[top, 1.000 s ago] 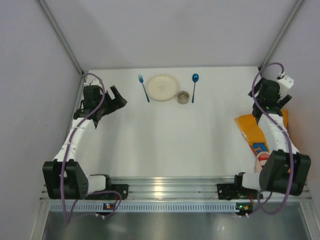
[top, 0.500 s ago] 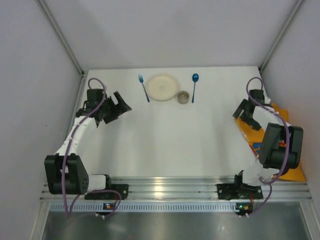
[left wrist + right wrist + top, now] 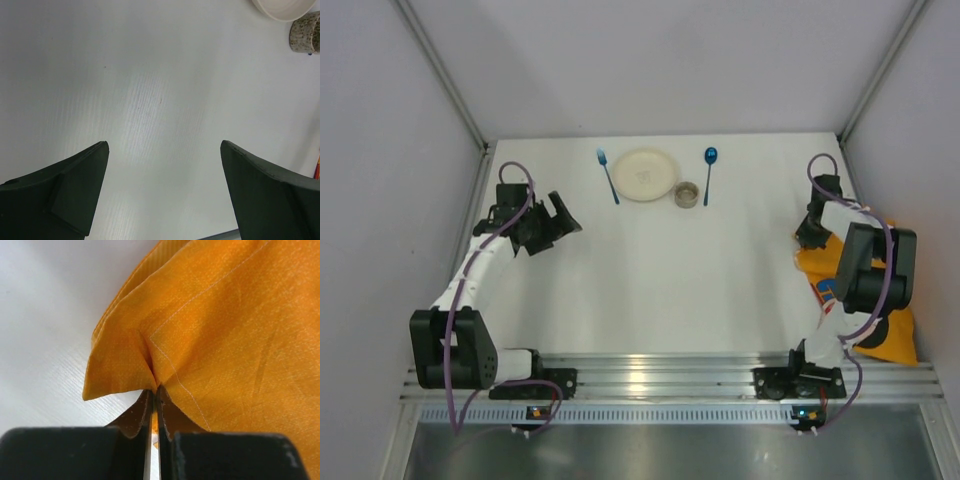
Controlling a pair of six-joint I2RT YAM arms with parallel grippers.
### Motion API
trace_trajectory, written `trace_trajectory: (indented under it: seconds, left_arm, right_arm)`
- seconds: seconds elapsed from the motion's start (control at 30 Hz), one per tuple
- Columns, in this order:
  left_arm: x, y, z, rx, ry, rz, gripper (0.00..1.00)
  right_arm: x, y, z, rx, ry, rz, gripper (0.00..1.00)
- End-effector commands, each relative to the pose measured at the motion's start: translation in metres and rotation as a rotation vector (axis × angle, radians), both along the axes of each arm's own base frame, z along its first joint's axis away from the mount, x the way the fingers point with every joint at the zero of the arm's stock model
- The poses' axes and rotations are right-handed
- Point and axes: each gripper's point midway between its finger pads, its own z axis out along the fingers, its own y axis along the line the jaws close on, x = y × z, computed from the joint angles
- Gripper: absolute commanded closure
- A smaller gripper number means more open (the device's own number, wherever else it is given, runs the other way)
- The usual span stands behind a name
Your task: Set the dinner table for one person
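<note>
A: Which step is in hand?

B: Fetching the mat, I judge. The right claw point(image 3: 152, 390) is pinched tight on a fold at the hem of the orange cloth mat point(image 3: 225, 315), which lies along the right edge of the bench point(image 3: 670, 280)

A: And the other arm?

B: The left claw point(image 3: 164, 144) hangs with its jaws wide apart over bare bench, left of the middle, holding nothing

A: Where does everything else sit?

B: The bench fills the floor of the booth, with its ribbed rail point(image 3: 660, 375) at the near edge by the arm bases. At the far edge stands a cream plate point(image 3: 645, 175), with a blue fork point(image 3: 608, 176) just to its left, a blue spoon point(image 3: 709, 172) off to its right, and a speckled cup point(image 3: 687, 194) between plate and spoon

A: What does the next move call for?

B: Probably a pull towards the middle. The pinch should travel low so the cloth slides flat rather than bunching, and the right arm itself lies over much of the mat, so it must clear as it goes. After that the dishes belong on top

A: Any writing to read?

B: None. There is a patch of blue print on the mat beside the right arm and a faint mark in the plate's middle, both too small to make out
</note>
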Motion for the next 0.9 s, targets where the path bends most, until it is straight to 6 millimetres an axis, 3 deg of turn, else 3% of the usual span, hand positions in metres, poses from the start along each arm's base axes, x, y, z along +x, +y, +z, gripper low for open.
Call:
trace_trajectory:
  seconds: [0.0,0.1,0.13,0.2,0.23,0.37,0.5,0.53,0.6,0.63,0.67,0.77,0.8,0.87]
  left_arm:
    - [-0.006,0.003,0.000,0.021,0.006,-0.003,0.01]
    - [-0.004,0.007,0.008,0.040,-0.012,0.009,0.01]
    - [-0.004,0.008,0.010,0.048,-0.014,0.012,0.01]
    - [-0.001,0.013,0.017,0.073,-0.025,0.021,0.01]
    - [-0.001,0.014,0.019,0.081,-0.026,0.021,0.01]
    - [-0.001,0.020,0.028,0.118,-0.036,0.028,0.01]
    - [-0.007,0.022,0.031,0.131,-0.035,0.023,0.01]
    - [-0.010,0.022,0.029,0.131,-0.031,0.023,0.01]
    - [-0.016,0.020,0.021,0.129,-0.014,0.020,0.01]
    - [-0.019,0.018,0.021,0.128,-0.016,0.015,0.01]
    - [-0.021,0.015,0.018,0.128,-0.009,0.007,0.01]
    - [-0.030,-0.013,0.019,0.141,-0.025,-0.082,0.01]
    - [-0.037,-0.041,0.022,0.160,-0.045,-0.166,0.01]
    - [-0.047,-0.063,0.020,0.200,-0.040,-0.219,0.01]
  right_arm:
    - [-0.017,0.034,-0.021,0.085,0.119,0.076,1.00]
    - [-0.006,0.070,0.010,0.086,0.077,0.167,1.00]
    - [-0.008,0.112,0.021,0.104,0.078,0.267,1.00]
    - [-0.012,0.150,0.046,0.145,0.034,0.320,1.00]
    - [-0.022,0.187,0.064,0.183,0.020,0.406,1.00]
    - [-0.052,0.265,0.099,0.323,-0.012,0.508,1.00]
    - [-0.053,0.327,0.115,0.560,-0.052,0.505,1.00]
    - [-0.046,0.353,0.127,0.673,-0.104,0.557,0.96]
    - [-0.034,0.379,0.129,0.782,-0.121,0.579,0.78]
    - [-0.023,0.397,0.151,0.841,-0.178,0.635,0.33]
    - [-0.015,0.403,0.142,0.833,-0.157,0.658,0.17]
    - [0.000,0.396,0.154,0.744,-0.155,0.691,0.02]
    - [0.001,0.389,0.155,0.717,-0.155,0.689,0.02]
    - [0.003,0.355,0.157,0.628,-0.169,0.650,0.01]
